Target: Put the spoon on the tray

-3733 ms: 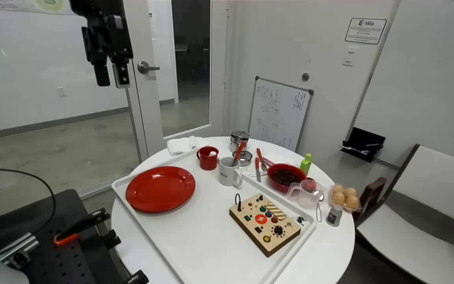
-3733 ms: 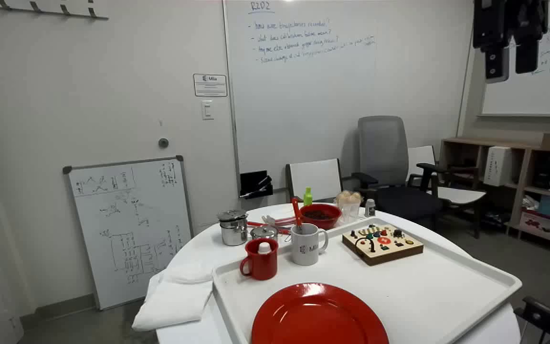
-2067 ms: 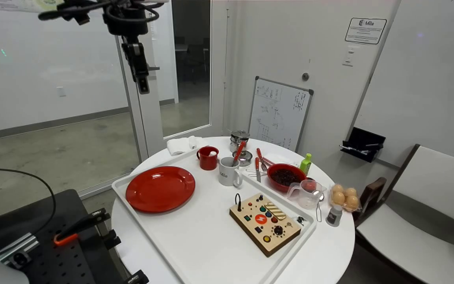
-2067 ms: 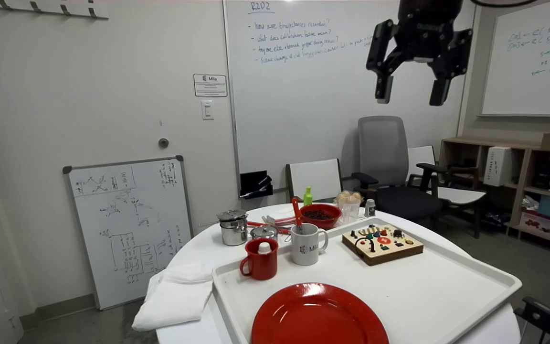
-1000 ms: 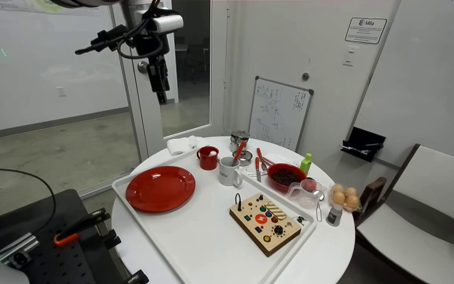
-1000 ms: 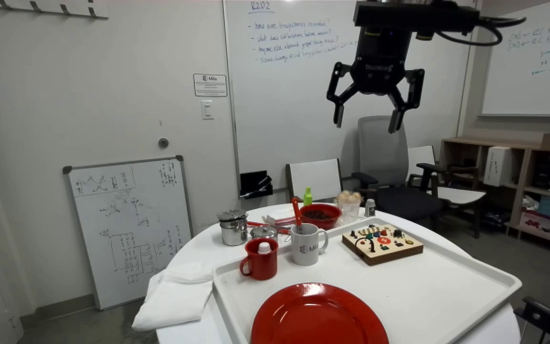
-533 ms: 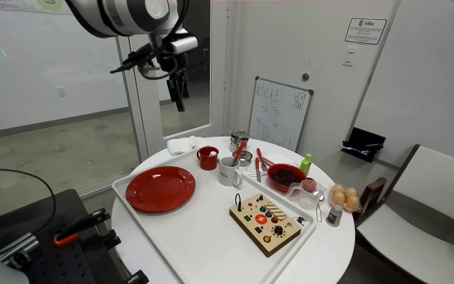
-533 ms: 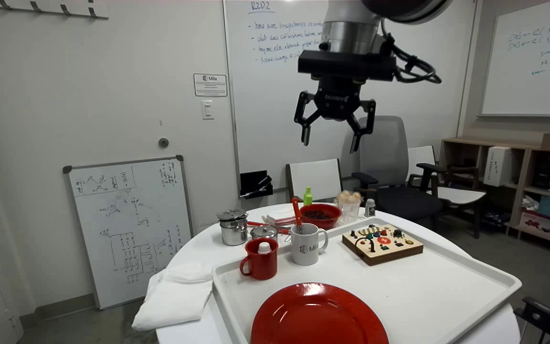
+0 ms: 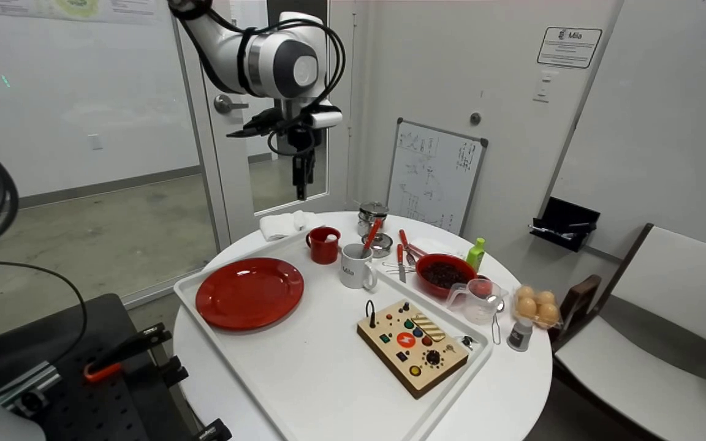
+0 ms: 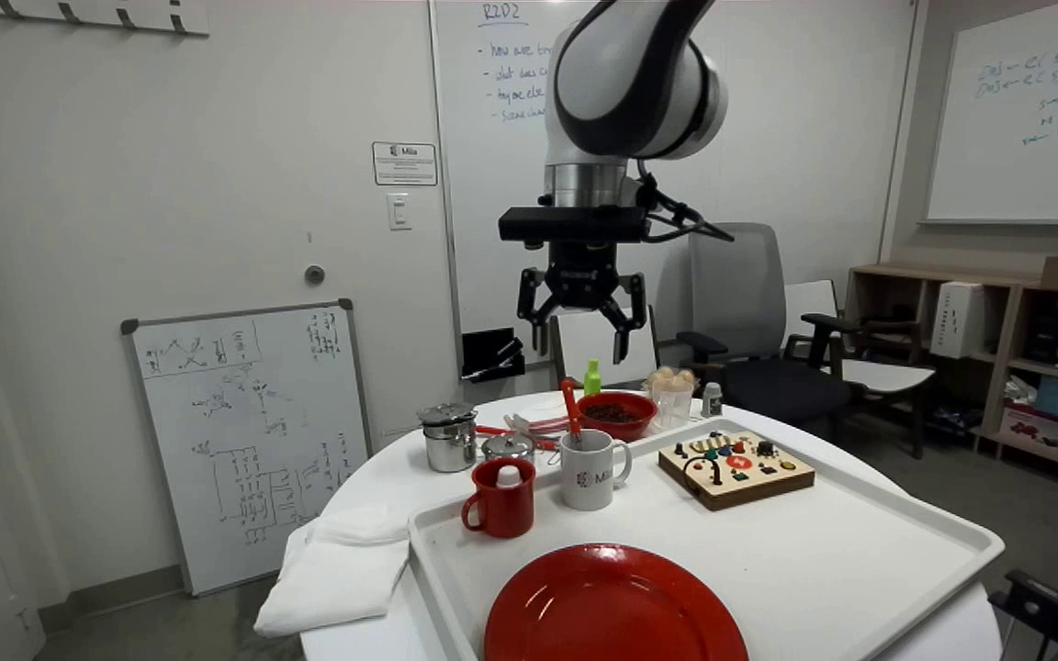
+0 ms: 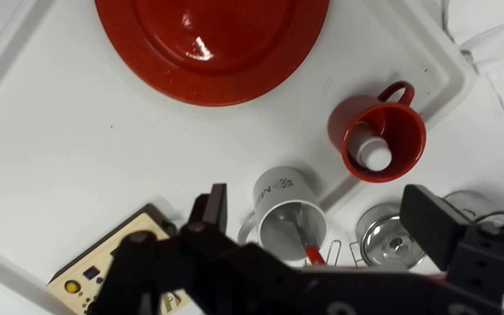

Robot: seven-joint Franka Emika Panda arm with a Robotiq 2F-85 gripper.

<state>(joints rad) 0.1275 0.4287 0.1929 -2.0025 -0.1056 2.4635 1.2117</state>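
Observation:
The spoon (image 9: 372, 234) has a red handle and a metal neck. It leans in a white mug (image 9: 353, 272), handle sticking up above the rim; it also shows in an exterior view (image 10: 571, 406) and in the wrist view (image 11: 314, 254). Its bowl end is inside the mug. The mug stands on the large white tray (image 9: 304, 367), which also shows in an exterior view (image 10: 768, 560). My gripper (image 10: 581, 347) is open and empty, pointing down, above the mug and spoon. In the wrist view the mug and spoon appear between the open fingers (image 11: 315, 201).
On the tray are a red plate (image 9: 249, 294), a red cup (image 9: 323, 246) holding a white object, and a wooden board with buttons (image 9: 413, 346). Beyond the rim are metal pots (image 10: 449, 439), red-handled cutlery (image 9: 401, 260), a red bowl (image 9: 445, 272), and a clear jug (image 9: 480, 303).
My arm has come into view and moved down and across toward the mug, turning as it came. The gripper is now lower and above the mug. The objects on the table have not moved.

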